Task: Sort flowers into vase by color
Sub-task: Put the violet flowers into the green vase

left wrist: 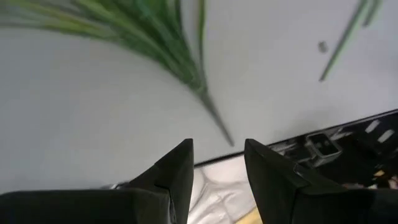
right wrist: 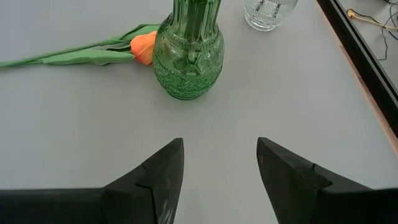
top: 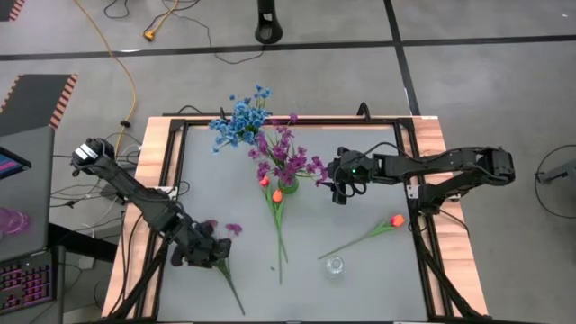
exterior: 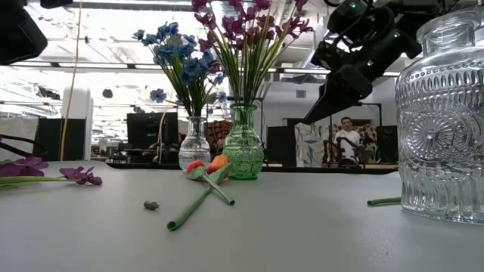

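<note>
the grey bench (top: 360,279) has a wooden border along its sides. the left arm reaches in from the left edge, its gripper (top: 200,254) low near the front-left corner; the dark fingers (left wrist: 177,171) stand a little apart with nothing between them, over a green stem (left wrist: 211,112) that runs just beyond their tips. the right arm comes in from the right edge, its gripper (top: 340,191) held up above the bench just right of the green vase (right wrist: 188,59), fingers (right wrist: 163,171) spread wide and empty.

near the middle of the back edge, the green vase holds the purple-magenta flowers (top: 283,155). a smaller clear vase (exterior: 194,147) just beside it, toward the back-left, holds the blue flowers (top: 241,117). a third clear vase (top: 335,265) stands empty near the front edge, right of centre.

two orange-red tulips (top: 270,186) lie by the green vase's foot, stems trailing toward the front edge. another tulip (top: 397,220) lies toward the right edge, its stem pointing at the empty vase. a purple sprig (top: 233,229) lies by the left gripper.
</note>
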{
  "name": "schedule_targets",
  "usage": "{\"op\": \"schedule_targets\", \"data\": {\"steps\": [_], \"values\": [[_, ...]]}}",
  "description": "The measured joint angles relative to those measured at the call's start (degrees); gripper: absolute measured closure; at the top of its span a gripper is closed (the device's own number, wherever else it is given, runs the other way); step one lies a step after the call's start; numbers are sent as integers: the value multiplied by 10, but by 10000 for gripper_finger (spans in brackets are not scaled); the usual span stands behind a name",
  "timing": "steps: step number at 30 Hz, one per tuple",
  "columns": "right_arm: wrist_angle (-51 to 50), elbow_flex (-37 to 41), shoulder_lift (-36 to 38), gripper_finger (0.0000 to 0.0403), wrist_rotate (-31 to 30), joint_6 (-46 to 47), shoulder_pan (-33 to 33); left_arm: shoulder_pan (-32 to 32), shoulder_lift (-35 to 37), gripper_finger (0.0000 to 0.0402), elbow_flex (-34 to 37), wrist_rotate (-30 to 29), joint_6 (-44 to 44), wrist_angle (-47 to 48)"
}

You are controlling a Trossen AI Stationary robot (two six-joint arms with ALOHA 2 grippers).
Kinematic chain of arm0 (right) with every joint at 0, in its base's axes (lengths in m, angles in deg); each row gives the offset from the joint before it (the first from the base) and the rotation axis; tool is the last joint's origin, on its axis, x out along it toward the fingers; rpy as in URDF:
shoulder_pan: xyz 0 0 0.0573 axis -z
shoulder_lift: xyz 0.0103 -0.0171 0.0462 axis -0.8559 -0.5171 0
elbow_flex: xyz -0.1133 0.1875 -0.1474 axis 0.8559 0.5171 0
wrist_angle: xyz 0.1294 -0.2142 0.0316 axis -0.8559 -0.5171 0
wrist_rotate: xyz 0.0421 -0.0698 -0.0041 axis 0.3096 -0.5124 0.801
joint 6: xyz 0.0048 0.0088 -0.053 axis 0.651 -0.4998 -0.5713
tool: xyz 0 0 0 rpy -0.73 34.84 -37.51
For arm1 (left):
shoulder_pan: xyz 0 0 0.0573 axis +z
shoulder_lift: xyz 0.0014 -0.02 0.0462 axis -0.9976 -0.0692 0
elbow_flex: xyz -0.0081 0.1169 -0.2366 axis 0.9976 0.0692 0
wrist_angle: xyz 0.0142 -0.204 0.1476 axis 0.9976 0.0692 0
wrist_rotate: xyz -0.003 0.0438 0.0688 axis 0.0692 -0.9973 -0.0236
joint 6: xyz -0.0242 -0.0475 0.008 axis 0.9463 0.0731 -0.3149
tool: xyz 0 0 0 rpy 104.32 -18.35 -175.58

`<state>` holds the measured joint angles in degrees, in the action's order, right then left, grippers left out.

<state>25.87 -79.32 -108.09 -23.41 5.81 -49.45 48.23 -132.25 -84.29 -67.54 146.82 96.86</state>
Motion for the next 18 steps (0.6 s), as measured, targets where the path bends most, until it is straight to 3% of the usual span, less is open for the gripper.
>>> {"op": "schedule_targets", "data": {"steps": [9, 18], "values": [[0, 0, 0, 175, 0, 0, 0, -2, 0, 266, 0, -37, -20, -2], [0, 0, 0, 175, 0, 0, 0, -3, -41, 204, 0, 10, -11, 2]]}}
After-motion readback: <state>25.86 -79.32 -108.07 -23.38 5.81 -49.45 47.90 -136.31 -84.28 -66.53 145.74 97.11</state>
